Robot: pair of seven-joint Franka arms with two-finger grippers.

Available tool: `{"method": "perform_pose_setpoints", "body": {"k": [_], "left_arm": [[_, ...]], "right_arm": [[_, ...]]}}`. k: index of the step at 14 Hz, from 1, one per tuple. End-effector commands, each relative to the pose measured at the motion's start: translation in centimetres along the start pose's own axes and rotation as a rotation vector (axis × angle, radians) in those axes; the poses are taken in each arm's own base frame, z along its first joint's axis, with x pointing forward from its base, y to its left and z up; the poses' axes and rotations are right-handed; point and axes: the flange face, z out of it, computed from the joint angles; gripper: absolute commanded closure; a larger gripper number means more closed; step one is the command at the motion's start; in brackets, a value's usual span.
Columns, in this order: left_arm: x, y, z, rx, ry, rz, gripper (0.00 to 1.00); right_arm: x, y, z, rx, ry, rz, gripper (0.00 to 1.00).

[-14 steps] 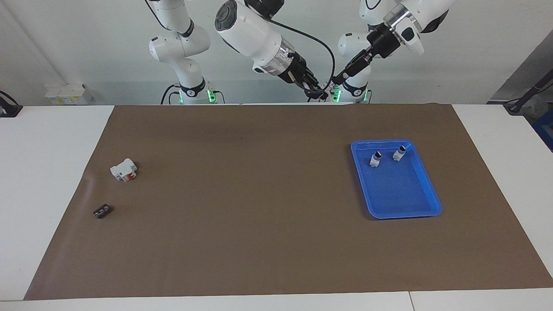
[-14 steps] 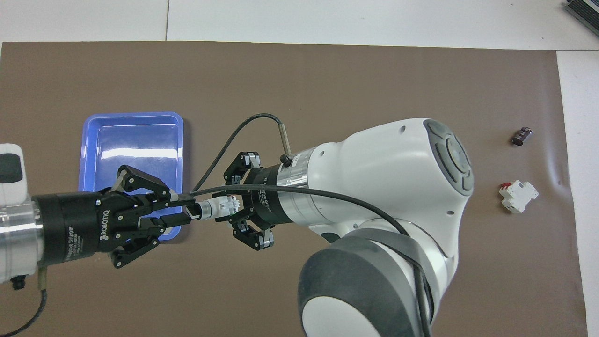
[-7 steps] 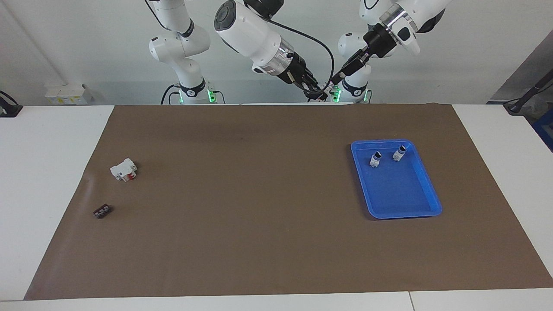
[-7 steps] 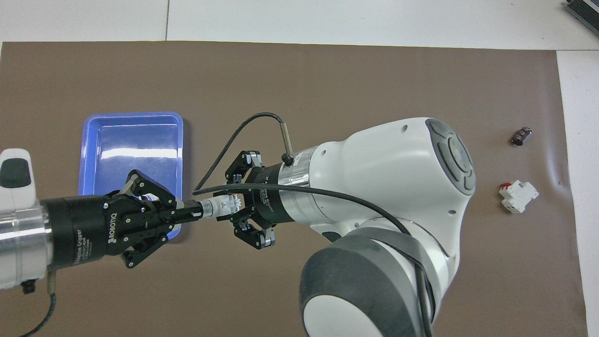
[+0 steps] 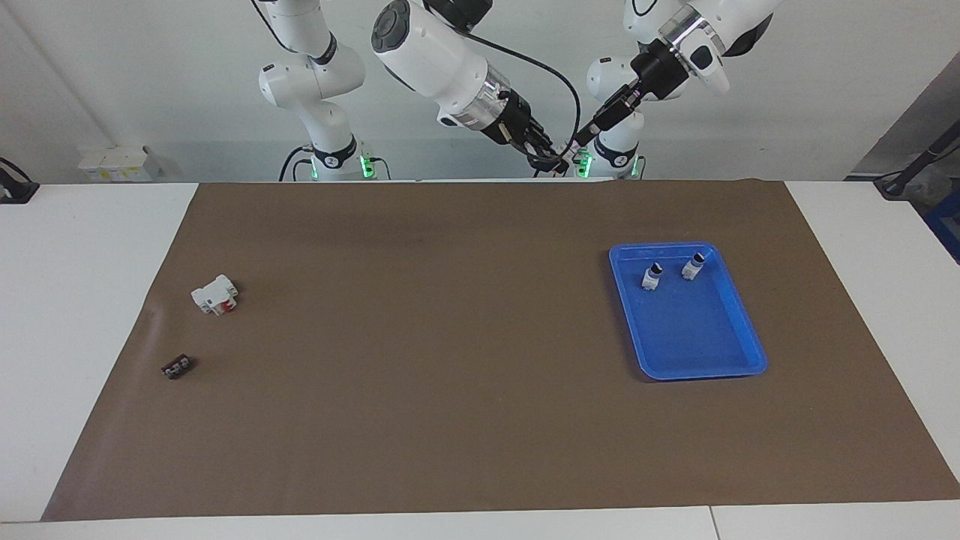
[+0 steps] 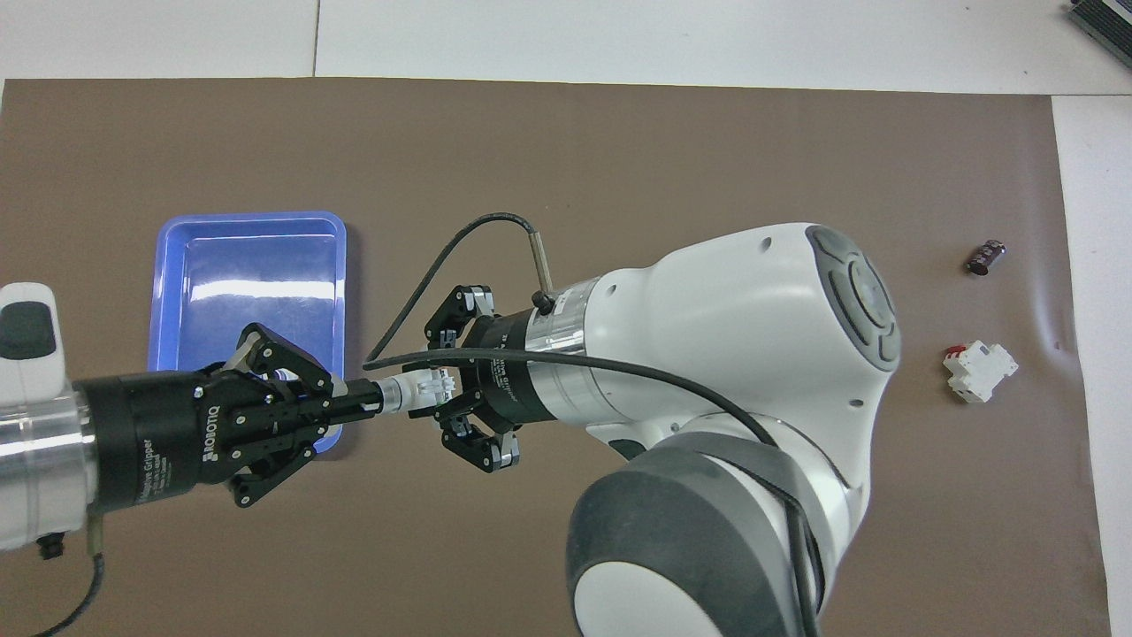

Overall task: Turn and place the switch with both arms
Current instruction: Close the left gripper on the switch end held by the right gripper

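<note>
The switch, a small white part with a black tip, hangs in the air between my two grippers over the robots' end of the brown mat; it also shows in the facing view. My right gripper is shut on its white end. My left gripper is shut on its black-tipped end. In the facing view the left gripper and the right gripper meet tip to tip high above the mat's edge.
A blue tray lies toward the left arm's end and holds two white pieces with black tips. A white block with red parts and a small black part lie toward the right arm's end.
My left gripper, open a second ago, has moved in and shut on the switch's black-tipped end. My right gripper has kept its hold and hardly moved.
</note>
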Motion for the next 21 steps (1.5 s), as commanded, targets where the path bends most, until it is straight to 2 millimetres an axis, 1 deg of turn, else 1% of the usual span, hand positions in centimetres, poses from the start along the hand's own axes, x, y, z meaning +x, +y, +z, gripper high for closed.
{"method": "perform_pose_setpoints", "body": {"k": [1,4,6,8,11,14,15,17,18,19,21], "left_arm": [[-0.46,-0.69,-0.07,-0.019,-0.004,0.101,1.0],[-0.55,-0.85,0.03,-0.01,-0.01,0.271,1.0],[-0.74,-0.89,0.18,0.001,-0.018,0.512,1.0],[-0.77,-1.15,0.26,0.02,-0.037,0.577,1.0],[-0.74,-1.26,0.04,0.031,-0.046,0.733,1.0],[-0.76,-1.24,-0.02,0.029,-0.048,0.778,1.0],[-1.08,-1.02,0.12,0.026,-0.047,0.844,1.0],[-1.29,-1.08,0.31,0.025,-0.056,1.086,1.0],[-1.11,-1.17,0.27,0.024,-0.059,1.164,1.0],[-1.12,-1.18,0.28,0.023,-0.062,1.218,1.0],[-1.05,-1.17,0.21,0.021,-0.06,1.258,1.0]], "right_arm": [[0.14,0.6,-0.42,0.014,0.015,-0.028,1.0],[0.14,0.6,-0.42,0.014,0.015,-0.028,1.0],[0.14,0.6,-0.42,0.014,0.015,-0.028,1.0],[0.14,0.6,-0.42,0.014,0.015,-0.028,1.0],[0.15,0.6,-0.42,0.015,0.016,-0.031,1.0],[0.21,0.55,-0.48,0.016,0.016,-0.03,1.0],[0.22,0.55,-0.48,0.016,0.019,-0.031,1.0],[0.33,0.44,-0.64,0.021,0.027,-0.034,1.0],[0.33,0.39,-0.62,0.021,0.026,-0.036,1.0],[0.4,0.34,-0.68,0.022,0.026,-0.033,1.0],[0.46,0.28,-0.87,0.025,0.028,-0.034,1.0]]}}
